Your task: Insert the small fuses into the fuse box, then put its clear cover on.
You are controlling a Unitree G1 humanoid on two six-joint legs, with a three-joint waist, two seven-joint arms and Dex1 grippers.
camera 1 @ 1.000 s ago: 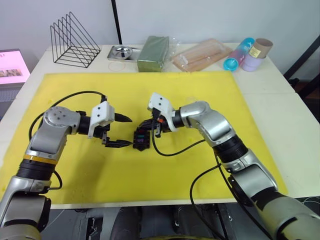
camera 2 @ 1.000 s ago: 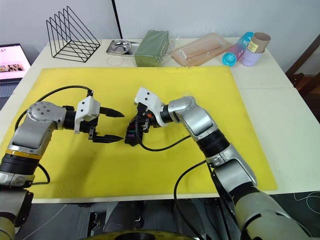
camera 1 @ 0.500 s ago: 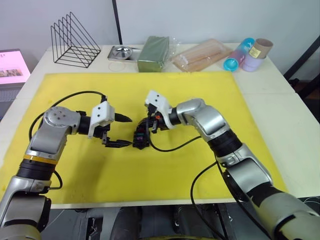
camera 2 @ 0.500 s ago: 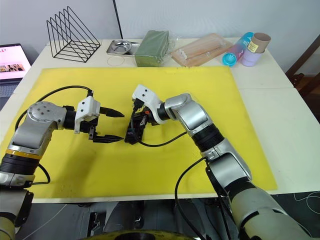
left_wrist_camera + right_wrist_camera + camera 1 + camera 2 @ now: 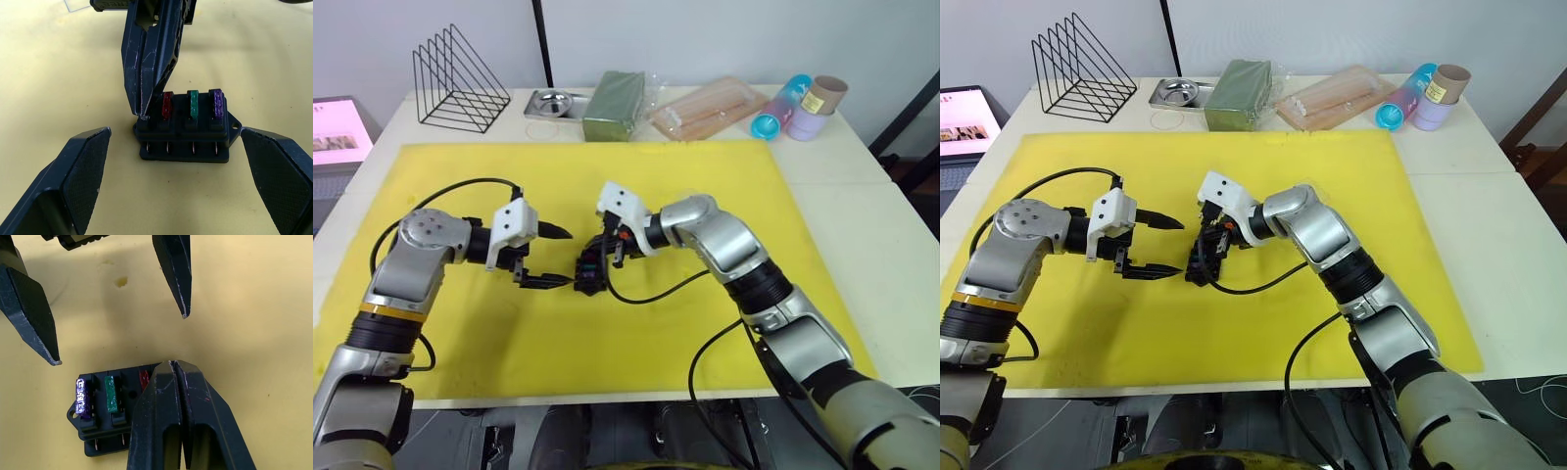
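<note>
Black hard plastic, the fuse box (image 5: pixel 185 128) sits on the yellow mat (image 5: pixel 636 333) near the middle of the table (image 5: pixel 862 211), between my two claws. Three small fuses stand in its top slots: red (image 5: pixel 167 105), green (image 5: pixel 193 104) and purple (image 5: pixel 216 103). The slot at the end next to the red one lies under my right claw (image 5: pixel 175 366), whose fingers are pressed together with their tips down on that end of the box; I cannot tell whether a pale fuse is under them.

My left claw (image 5: pixel 548 258) hovers just at 9 o'clock of the box, fingers spread wide and holding nothing.

I judge the box to be light and stiff, with nothing fixing it to the mat, so a push on one end could tip or slide it. The best hold looks to be across its two long side walls, low down, clear of the fuses and the metal legs along its lower edge. The fuses themselves seem tiny, rigid and slick, best pinched on their flat faces and pressed straight down. I cannot pick out the clear cover.
</note>
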